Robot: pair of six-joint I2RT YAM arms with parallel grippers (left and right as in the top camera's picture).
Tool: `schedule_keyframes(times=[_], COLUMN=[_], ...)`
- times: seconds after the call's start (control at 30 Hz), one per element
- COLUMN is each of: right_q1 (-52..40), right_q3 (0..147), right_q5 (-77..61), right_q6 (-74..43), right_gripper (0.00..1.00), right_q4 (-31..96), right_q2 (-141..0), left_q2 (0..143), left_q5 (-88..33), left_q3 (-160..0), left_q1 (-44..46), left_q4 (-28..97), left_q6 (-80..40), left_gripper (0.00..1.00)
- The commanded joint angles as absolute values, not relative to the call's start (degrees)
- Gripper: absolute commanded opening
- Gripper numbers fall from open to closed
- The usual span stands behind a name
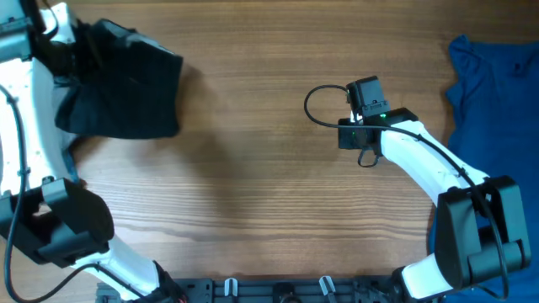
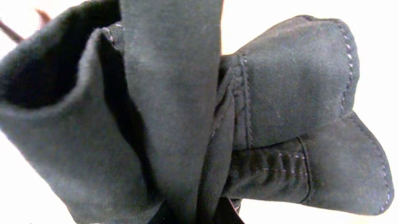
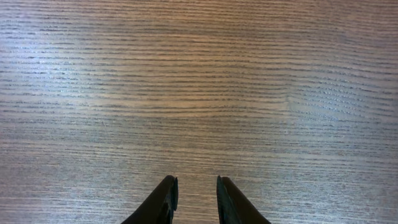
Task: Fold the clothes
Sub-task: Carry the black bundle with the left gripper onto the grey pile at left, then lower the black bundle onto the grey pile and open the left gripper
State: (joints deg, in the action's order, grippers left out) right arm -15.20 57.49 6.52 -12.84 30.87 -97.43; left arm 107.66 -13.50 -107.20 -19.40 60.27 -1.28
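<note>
The clothes in play are black shorts [image 1: 126, 80], bunched at the far left of the wooden table [image 1: 253, 168]. My left gripper [image 2: 211, 214] is shut on a fold of them. In the left wrist view the black shorts [image 2: 186, 112] fill the frame with stitched hems and hide nearly all of the fingers. From overhead the left gripper itself is visible above the cloth. My right gripper [image 1: 352, 133] hovers over bare wood right of centre. In its wrist view the right gripper [image 3: 197, 186] is open by a narrow gap, with nothing between the fingertips [image 3: 168, 190].
A bright-blue garment [image 1: 497, 93] lies at the right edge of the table. The left arm's white links [image 1: 17, 109] run along the left edge. A black rail with clips [image 1: 278, 290] lines the front edge.
</note>
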Motion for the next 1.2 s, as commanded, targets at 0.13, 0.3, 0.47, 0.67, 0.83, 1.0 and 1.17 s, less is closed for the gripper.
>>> schedule_keyframes(times=[0.13,0.3,0.47,0.67,0.83,1.0,1.17], right_q1=[-15.29,-15.29,-15.29,-15.29,-15.29,-15.29,-15.25], right_q3=[57.63,57.63,57.63,57.63,57.63,57.63,57.63], right_q5=[7.77,7.75,7.75,7.75,7.75,7.75,7.75], right_q6=[-13.67,-13.69,-13.80,-14.17,-14.17,-14.17,-14.66], right_gripper=[0.26,0.27,0.27,0.27,0.27,0.27,0.27], right_q4=[30.98,31.03,31.14,31.33,31.57,31.62,31.86], right_q2=[-98.04,-98.04,-98.04,-98.04,-98.04,-98.04,-98.04], left_q2=[104.99,104.99,105.14,105.89,106.21,106.98,107.83], left_q5=[-13.37,-13.39,-13.37,-13.37,-13.39,-13.34,-13.34], left_q3=[-107.33,-107.33,-107.31,-107.26,-107.26,-107.26,-107.24], left_q1=[-29.63,-36.53,-41.82,-46.17,-48.27,-48.45,-48.45], left_q4=[56.07,52.88,48.49,46.24,46.76,47.35,49.15], left_q6=[-6.22,-8.91,-9.50,-9.50,-9.50,-9.50,-9.50], left_gripper=[0.04,0.04,0.06,0.05,0.06,0.12,0.13])
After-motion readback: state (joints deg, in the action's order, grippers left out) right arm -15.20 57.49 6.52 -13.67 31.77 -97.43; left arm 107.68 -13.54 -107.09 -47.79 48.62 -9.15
